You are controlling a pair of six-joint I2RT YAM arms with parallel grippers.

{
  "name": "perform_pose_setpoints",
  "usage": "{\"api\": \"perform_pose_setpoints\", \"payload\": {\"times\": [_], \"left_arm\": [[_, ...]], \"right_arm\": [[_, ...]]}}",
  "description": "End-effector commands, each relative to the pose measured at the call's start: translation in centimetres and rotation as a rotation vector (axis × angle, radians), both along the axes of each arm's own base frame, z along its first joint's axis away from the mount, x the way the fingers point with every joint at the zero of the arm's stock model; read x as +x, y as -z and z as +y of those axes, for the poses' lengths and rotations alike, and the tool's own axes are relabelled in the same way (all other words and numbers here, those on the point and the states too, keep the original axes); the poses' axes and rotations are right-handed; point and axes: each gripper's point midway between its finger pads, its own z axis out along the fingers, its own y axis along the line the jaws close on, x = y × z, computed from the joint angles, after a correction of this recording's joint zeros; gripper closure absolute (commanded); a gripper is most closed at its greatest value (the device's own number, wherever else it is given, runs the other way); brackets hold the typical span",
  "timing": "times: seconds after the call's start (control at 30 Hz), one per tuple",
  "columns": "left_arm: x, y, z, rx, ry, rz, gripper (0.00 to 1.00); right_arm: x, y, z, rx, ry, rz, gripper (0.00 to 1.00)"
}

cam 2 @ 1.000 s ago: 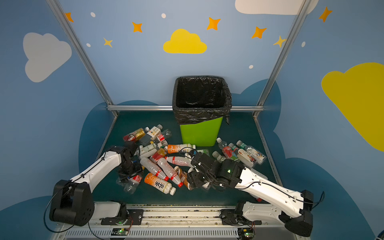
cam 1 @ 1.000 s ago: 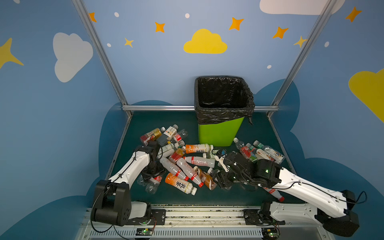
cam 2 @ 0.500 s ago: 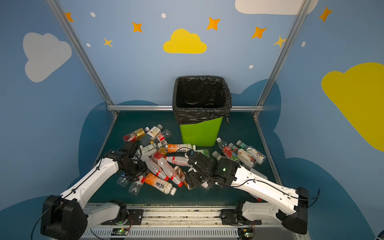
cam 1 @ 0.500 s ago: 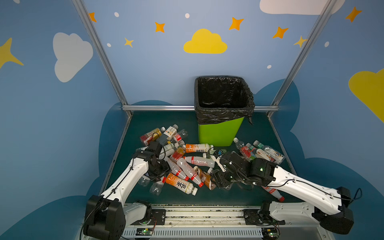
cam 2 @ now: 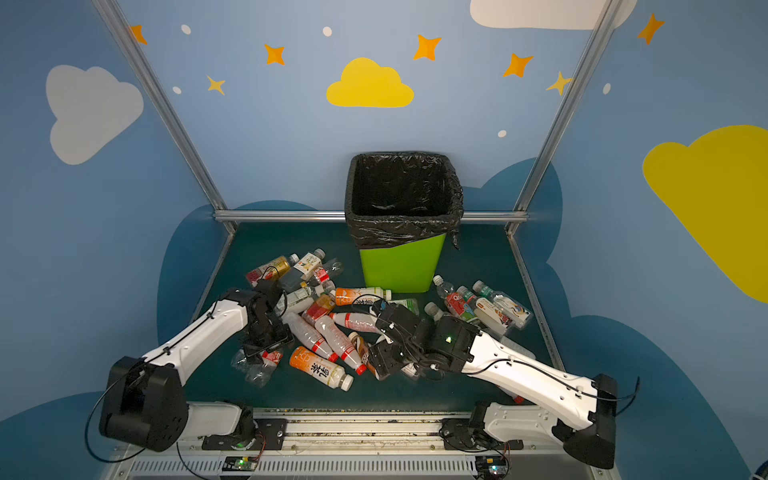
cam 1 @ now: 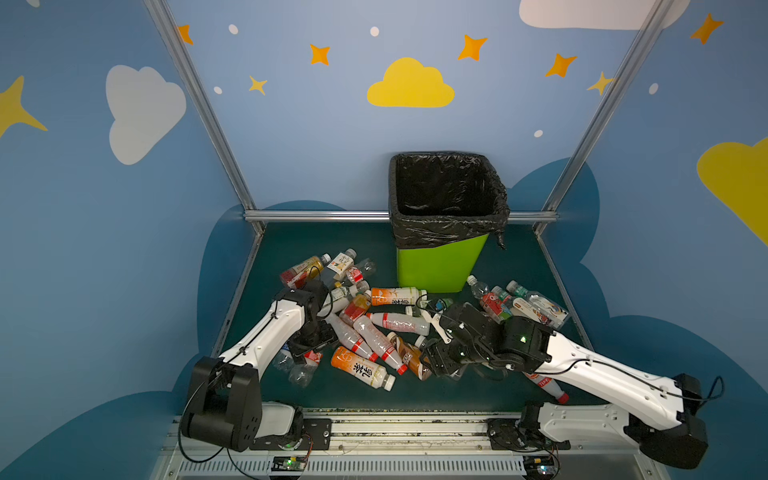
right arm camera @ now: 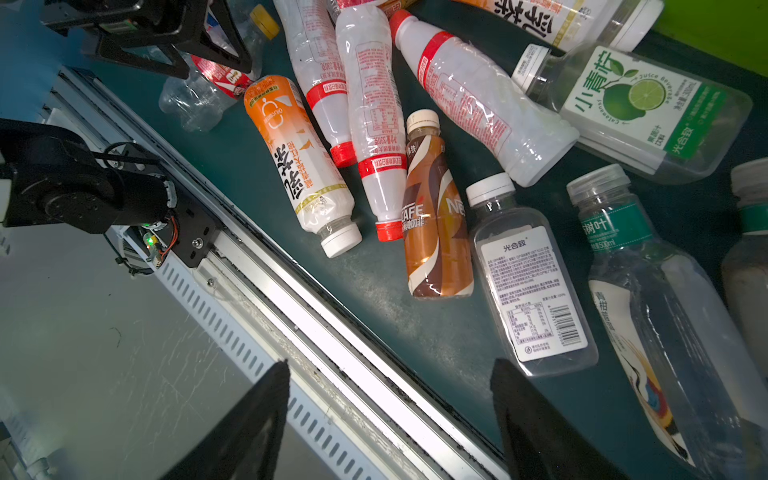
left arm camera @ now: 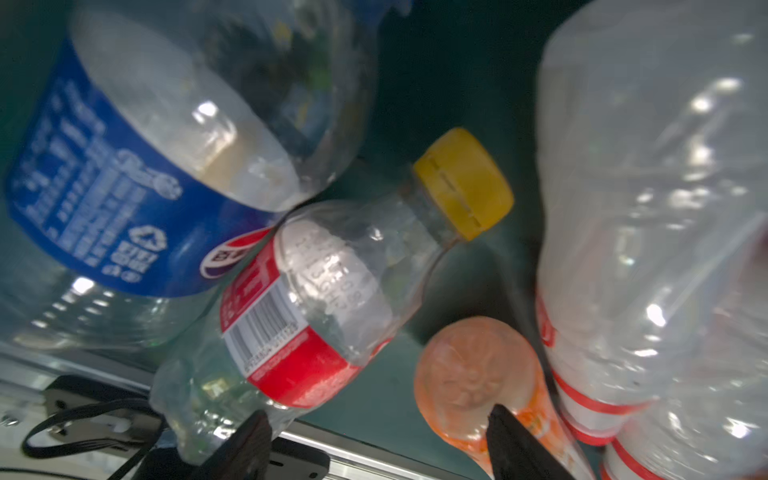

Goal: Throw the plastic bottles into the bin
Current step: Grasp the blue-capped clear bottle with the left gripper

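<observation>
The lime-green bin [cam 1: 440, 266] [cam 2: 401, 266] with its black bag stands at the back middle. Several plastic bottles [cam 1: 374, 336] lie piled on the green mat in front of it. My left gripper [cam 1: 309, 349] [left arm camera: 378, 432] hangs low at the pile's left edge, open, with parts of two bottles between its fingers. They are a crushed red-label bottle with a yellow cap [left arm camera: 316, 299] and the base of an orange bottle [left arm camera: 469, 374]. My right gripper [cam 1: 440, 363] [right arm camera: 390, 399] is open and empty at the pile's front, close to a brown coffee bottle [right arm camera: 432, 220].
More bottles lie right of the bin [cam 1: 523, 303] and at the back left [cam 1: 328, 266]. A blue-label bottle [left arm camera: 104, 187] lies by the left gripper. An aluminium rail [cam 1: 415, 424] runs along the front edge. Frame posts and walls close in both sides.
My left arm drew back toward the front rail, then moved forward again to about where it began. The right gripper crept slightly left and toward the front rail.
</observation>
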Motion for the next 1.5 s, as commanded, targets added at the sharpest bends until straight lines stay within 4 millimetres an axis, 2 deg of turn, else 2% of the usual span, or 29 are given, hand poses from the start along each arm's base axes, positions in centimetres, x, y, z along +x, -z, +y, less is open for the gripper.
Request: {"api": "perform_pose_setpoints", "payload": {"times": [0.0, 0.1, 0.23, 0.33, 0.5, 0.63, 0.9, 1.23, 1.47], "left_arm": [[0.7, -0.4, 1.2, 0.069, 0.020, -0.015, 0.18], [1.1, -0.9, 1.8, 0.100, 0.027, -0.035, 0.18], [2.7, -3.7, 2.2, 0.125, 0.041, -0.148, 0.22], [3.7, -5.3, 3.6, 0.187, 0.015, -0.215, 0.22], [4.6, -5.4, 5.7, 0.178, -0.016, -0.176, 0.23], [4.9, -4.3, 6.6, 0.180, -0.006, -0.086, 0.22], [5.1, -0.7, 6.3, 0.155, 0.031, 0.039, 0.22], [5.1, 1.8, 7.2, 0.174, 0.056, 0.093, 0.22], [5.2, 3.8, 6.6, 0.133, 0.074, 0.130, 0.27]], "right_arm": [[-0.3, -0.4, -0.7, 0.017, 0.016, -0.006, 0.23], [-0.3, -0.2, -1.1, 0.016, 0.029, -0.006, 0.23], [-0.3, 0.1, -1.2, 0.008, 0.024, -0.009, 0.22], [-0.2, 0.3, -0.9, -0.003, 0.010, -0.009, 0.22], [0.0, 0.2, -0.1, -0.017, -0.024, -0.012, 0.22], [0.1, -0.2, 0.1, -0.005, -0.032, -0.025, 0.22], [0.2, -0.3, -1.2, 0.004, -0.002, -0.046, 0.21], [0.5, -0.4, -2.3, 0.009, 0.028, -0.040, 0.21], [0.9, -0.5, -2.1, 0.004, 0.035, -0.036, 0.21]]}}
